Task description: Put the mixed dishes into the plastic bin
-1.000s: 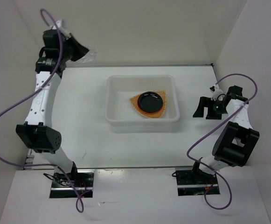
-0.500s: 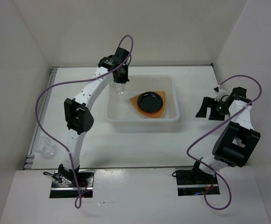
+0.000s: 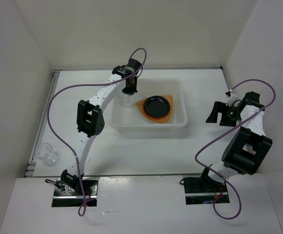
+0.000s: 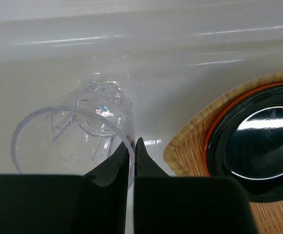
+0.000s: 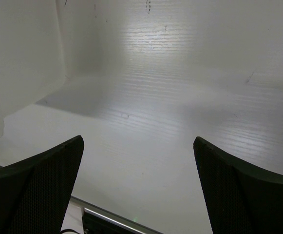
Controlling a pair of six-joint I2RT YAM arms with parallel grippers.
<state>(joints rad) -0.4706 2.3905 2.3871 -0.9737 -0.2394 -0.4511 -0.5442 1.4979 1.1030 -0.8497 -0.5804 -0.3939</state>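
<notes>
Your left gripper (image 4: 132,146) pinches the clear plastic cup (image 4: 78,129) by its rim (over the plastic bin (image 3: 148,125), left end); your right gripper (image 5: 137,144) gapes wide, holding nothing.

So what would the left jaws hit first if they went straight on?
Probably the floor of the translucent white plastic bin, though the small clear plastic cup they pinch would touch it first.

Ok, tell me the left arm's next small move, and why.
Probably open the left gripper to release the clear cup. It pinches the cup's rim, and the cup hangs over the bare floor of the plastic bin, beside the woven dish.
</notes>
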